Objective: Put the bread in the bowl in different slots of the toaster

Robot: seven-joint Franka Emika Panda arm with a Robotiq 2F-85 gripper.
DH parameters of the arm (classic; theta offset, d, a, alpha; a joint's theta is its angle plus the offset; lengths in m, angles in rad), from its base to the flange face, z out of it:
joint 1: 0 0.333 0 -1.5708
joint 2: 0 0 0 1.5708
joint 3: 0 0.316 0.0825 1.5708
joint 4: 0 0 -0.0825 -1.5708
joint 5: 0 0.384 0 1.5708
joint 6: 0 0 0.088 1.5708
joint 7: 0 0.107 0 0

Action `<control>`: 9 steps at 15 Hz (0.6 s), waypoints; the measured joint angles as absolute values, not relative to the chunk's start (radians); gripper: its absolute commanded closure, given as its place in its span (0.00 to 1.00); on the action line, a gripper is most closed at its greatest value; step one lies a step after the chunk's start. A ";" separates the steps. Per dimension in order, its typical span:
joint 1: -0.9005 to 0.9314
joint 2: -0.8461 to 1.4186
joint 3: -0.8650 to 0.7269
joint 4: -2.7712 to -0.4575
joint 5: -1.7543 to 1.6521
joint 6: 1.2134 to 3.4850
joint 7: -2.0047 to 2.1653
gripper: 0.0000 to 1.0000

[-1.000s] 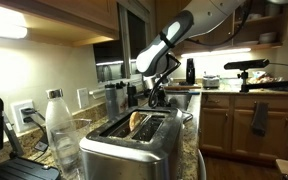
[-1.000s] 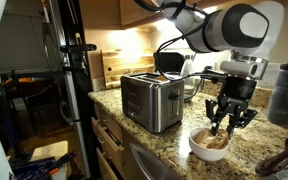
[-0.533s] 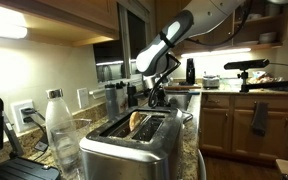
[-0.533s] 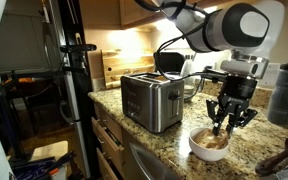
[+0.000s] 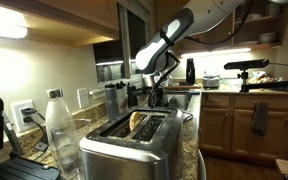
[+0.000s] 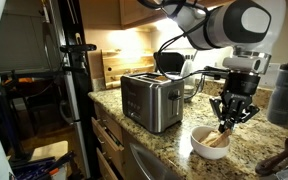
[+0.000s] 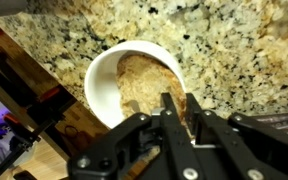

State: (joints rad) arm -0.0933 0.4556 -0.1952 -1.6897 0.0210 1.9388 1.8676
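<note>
Tan bread pinched, not yet at the toaster

Your gripper (image 7: 181,112) has just drawn its jaws together on the edge of the bread slice (image 7: 139,85), which lay loose between them a moment ago, and it has risen slightly. The slice is still in the white bowl (image 7: 96,75), which sits on the granite counter (image 7: 219,40) near the toaster (image 6: 151,100) but apart from it. Farther off, one toaster slot already holds a lodged slice (image 5: 139,123). The grip looks made, so this slice should go in the free slot beside it.

tan bread (image 7: 142,85), white bowl (image 7: 97,82), speckled beige counter (image 7: 224,38)
</note>
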 measured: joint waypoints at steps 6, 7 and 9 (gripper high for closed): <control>-0.088 0.448 -0.195 -1.692 0.021 1.958 1.879 0.90; -0.086 0.442 -0.193 -1.695 0.025 1.958 1.888 0.90; -0.080 0.421 -0.189 -1.710 0.029 1.956 1.907 0.90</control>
State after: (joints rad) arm -0.0796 0.4207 -0.1895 -1.7103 0.0291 1.9561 1.9069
